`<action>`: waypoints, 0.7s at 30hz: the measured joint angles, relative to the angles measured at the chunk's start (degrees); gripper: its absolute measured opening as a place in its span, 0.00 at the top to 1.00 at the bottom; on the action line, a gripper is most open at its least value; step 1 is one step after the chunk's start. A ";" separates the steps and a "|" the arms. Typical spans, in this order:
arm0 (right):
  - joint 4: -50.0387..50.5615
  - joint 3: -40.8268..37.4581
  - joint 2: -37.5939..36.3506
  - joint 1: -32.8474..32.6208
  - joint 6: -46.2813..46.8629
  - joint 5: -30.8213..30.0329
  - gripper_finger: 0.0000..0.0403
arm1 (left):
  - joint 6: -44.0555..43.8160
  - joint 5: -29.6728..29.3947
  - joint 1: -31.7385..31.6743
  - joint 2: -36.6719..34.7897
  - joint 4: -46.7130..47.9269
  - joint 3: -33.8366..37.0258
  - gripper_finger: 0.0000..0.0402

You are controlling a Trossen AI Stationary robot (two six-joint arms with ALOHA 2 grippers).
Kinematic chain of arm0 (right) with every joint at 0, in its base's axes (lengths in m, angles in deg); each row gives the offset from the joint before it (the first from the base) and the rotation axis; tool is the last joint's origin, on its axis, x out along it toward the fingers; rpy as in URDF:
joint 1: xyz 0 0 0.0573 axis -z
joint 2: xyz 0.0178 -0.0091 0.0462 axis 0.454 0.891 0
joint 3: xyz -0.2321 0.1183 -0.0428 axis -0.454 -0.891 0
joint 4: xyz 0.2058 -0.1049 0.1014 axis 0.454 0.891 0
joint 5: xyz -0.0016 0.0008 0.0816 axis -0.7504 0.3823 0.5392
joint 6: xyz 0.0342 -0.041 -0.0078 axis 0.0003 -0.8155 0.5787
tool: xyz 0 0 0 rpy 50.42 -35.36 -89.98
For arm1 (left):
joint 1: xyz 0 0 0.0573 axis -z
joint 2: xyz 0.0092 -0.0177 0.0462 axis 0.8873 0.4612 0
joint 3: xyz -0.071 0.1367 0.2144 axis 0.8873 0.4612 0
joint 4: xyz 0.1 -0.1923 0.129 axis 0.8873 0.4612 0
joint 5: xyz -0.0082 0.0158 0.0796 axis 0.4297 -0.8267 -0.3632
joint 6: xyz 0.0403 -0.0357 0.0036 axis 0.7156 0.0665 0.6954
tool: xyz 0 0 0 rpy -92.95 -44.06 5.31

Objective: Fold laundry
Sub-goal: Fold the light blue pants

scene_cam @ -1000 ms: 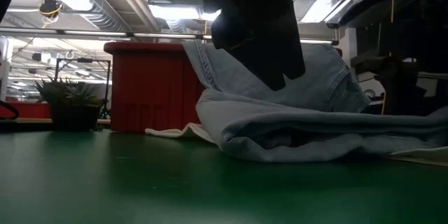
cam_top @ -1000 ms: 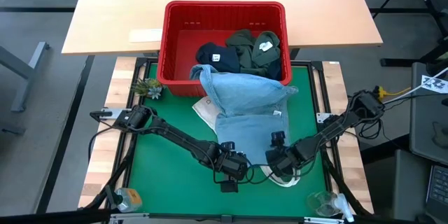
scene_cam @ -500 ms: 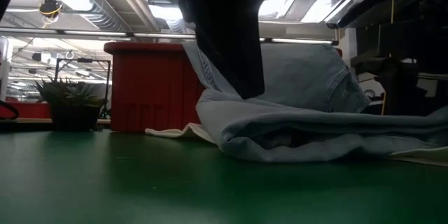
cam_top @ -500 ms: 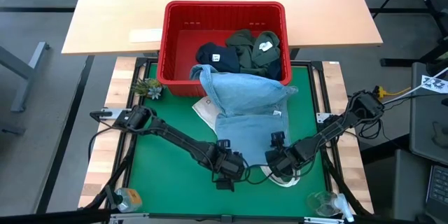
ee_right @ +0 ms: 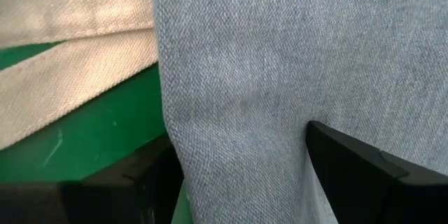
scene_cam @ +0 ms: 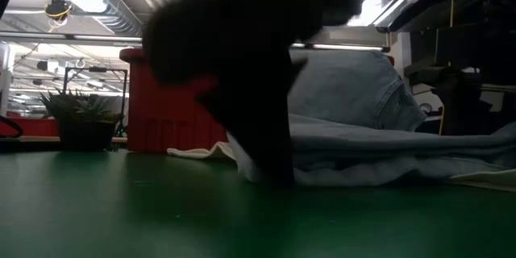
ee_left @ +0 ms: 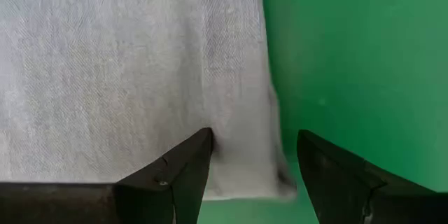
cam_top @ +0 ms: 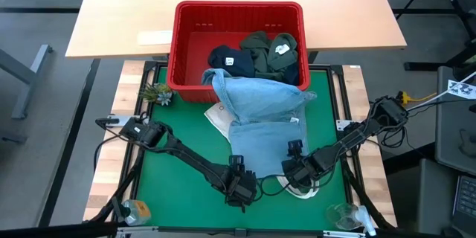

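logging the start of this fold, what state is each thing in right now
denim garment: spread on the green mat, top edge draped over the basket rim
red basket: upright, holding navy and olive garments
left hand: open, astride the denim's bottom corner
right hand: open, astride the denim's edge
tote straps: flat on the mat

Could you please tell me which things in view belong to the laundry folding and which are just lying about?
Part of the job:
- denim garment, on the mat
- navy garment, in the basket
- olive garment, in the basket
- left pincer and right pincer, both open at the denim's near edge
- red basket, holding the laundry

Just lying about:
- white tote, under the denim
- small plant
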 joint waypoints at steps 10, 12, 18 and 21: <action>-0.17 0.00 0.02 0.00 0.02 0.17 0.49 | -0.36 0.13 -0.94 0.54 0.50 -0.11 0.65; 0.06 0.06 0.02 0.00 0.02 0.00 0.57 | -0.39 0.23 -0.95 0.50 0.60 -0.09 0.73; 7.42 5.12 0.37 0.02 -0.10 0.43 0.80 | -0.37 0.90 -0.98 0.52 2.19 -3.21 0.95; 12.15 9.05 0.37 0.04 -0.18 0.27 0.90 | -0.08 0.57 -0.99 0.51 5.32 -6.10 0.97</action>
